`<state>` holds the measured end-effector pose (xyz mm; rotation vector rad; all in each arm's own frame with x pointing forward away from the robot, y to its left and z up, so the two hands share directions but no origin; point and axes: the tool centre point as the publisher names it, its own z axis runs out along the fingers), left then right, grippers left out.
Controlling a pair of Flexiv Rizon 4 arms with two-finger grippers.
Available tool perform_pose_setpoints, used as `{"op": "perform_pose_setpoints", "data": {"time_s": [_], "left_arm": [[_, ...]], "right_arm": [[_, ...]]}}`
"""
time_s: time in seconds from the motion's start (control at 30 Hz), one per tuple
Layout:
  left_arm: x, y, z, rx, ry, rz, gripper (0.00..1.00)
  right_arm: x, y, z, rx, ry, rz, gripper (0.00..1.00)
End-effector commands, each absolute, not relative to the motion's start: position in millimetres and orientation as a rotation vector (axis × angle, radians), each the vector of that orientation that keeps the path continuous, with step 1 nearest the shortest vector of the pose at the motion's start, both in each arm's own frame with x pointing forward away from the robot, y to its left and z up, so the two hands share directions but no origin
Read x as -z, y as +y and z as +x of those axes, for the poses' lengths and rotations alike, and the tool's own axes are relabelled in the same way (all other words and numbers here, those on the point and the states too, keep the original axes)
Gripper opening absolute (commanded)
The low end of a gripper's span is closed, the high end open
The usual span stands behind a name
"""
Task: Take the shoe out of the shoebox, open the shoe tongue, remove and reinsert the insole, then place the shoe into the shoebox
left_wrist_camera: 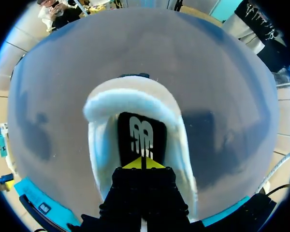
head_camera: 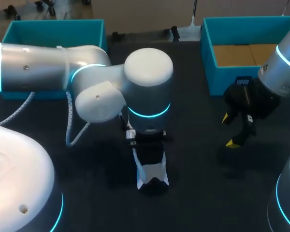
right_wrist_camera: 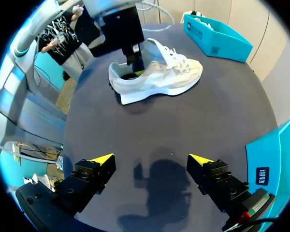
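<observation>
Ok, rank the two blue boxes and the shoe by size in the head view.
Left box and right box: about alike, both partly covered, so tied.
Shoe: smallest, though the left arm hides much of it.

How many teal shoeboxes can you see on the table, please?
2. The left shoebox sits far left, behind the left arm; the right shoebox sits far right, by the right gripper.
</observation>
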<state>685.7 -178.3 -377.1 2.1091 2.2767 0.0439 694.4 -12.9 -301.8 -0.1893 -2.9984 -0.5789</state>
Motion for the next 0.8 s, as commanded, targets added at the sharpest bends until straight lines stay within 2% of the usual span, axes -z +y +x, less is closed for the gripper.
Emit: {"op": "perform_pose_setpoints", "data": {"time_s": [0.03, 0.17, 0.23, 0.27, 0.4, 0.53, 0.7, 0.73, 0.77, 0.8], "left_arm": [[358, -168, 683, -0.051, 2.261, 2.093, 0.00], [356, -169, 686, -0.078, 2.279, 2.072, 0.00], [357, -170, 688, -0.079, 2.294, 2.064, 0.23], [358, -170, 688, -0.088, 2.299, 2.060, 0.25], [363, -171, 690, -0.141, 2.334, 2.029, 0.27], [369, -169, 694, -0.137, 2.383, 2.002, 0.40], [372, -165, 693, -0.107, 2.406, 1.974, 0.42], [371, -164, 693, -0.105, 2.411, 1.968, 0.45], [371, -163, 692, -0.097, 2.416, 1.965, 0.60], [370, -163, 692, -0.095, 2.417, 1.964, 0.80]], "right_arm": [[302, -12, 693, 0.574, -3.001, -0.192, 1.00], [302, -12, 693, 0.574, -3.001, -0.192, 1.00], [302, -12, 693, 0.574, -3.001, -0.192, 1.00], [302, -12, 693, 0.574, -3.001, -0.192, 1.00], [302, -12, 693, 0.574, -3.001, -0.192, 1.00], [302, -12, 693, 0.574, -3.001, -0.192, 1.00], [302, -12, 693, 0.574, -3.001, -0.192, 1.00], [302, -12, 693, 0.574, -3.001, -0.192, 1.00], [302, -12, 693, 0.574, -3.001, -0.192, 1.00], [302, -12, 693, 0.574, -3.001, -0.192, 1.00]]}}
